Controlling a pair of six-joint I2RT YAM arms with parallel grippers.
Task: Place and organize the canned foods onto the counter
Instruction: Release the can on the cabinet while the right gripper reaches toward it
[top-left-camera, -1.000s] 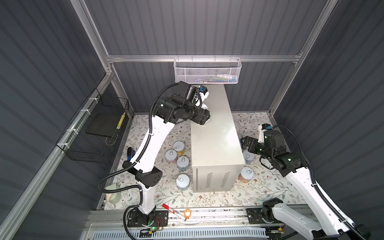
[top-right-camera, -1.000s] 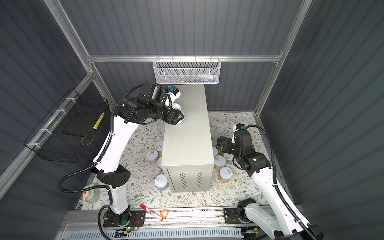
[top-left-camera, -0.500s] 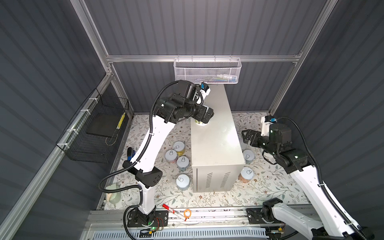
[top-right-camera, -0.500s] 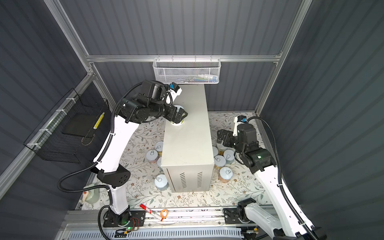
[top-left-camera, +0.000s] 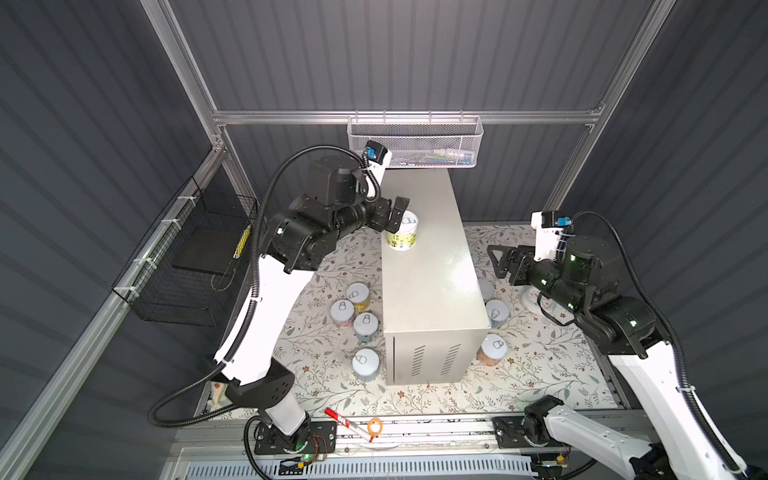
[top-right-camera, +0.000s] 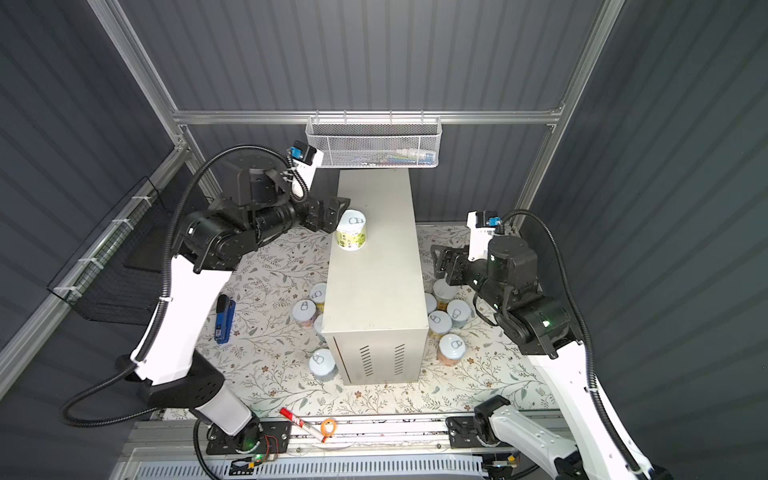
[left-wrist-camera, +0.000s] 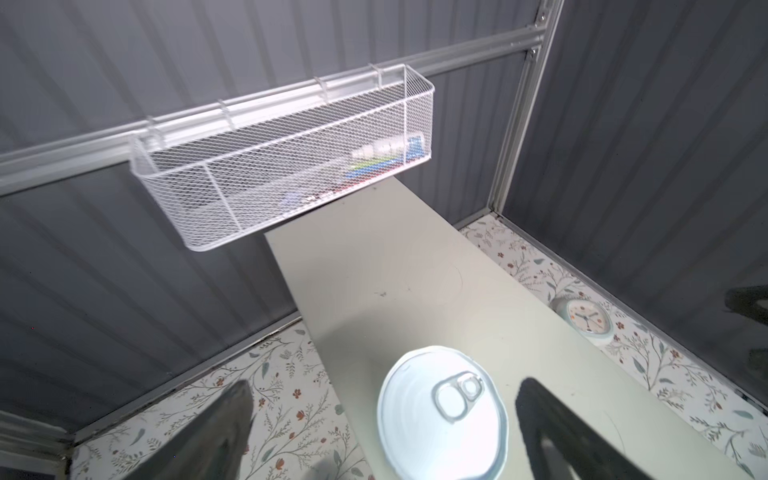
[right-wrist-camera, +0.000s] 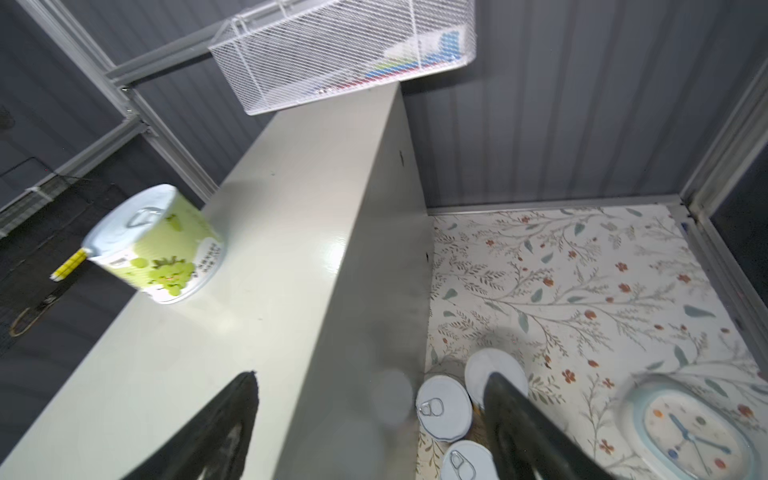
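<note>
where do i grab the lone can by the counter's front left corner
Take the lone can by its curved side wall just under the lid rim, coming down from above. It stands upright, lid up, clear of the other cans, but the counter wall is close on one side, so the fingers should probably close on its front and back.

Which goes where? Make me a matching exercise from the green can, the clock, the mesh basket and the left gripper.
1 green can
2 clock
3 mesh basket
4 left gripper

a hangs from the rail
b open at the can
c stands on the counter
d lies on the floral surface

Pairs: 1-c, 2-d, 3-a, 4-b
</note>
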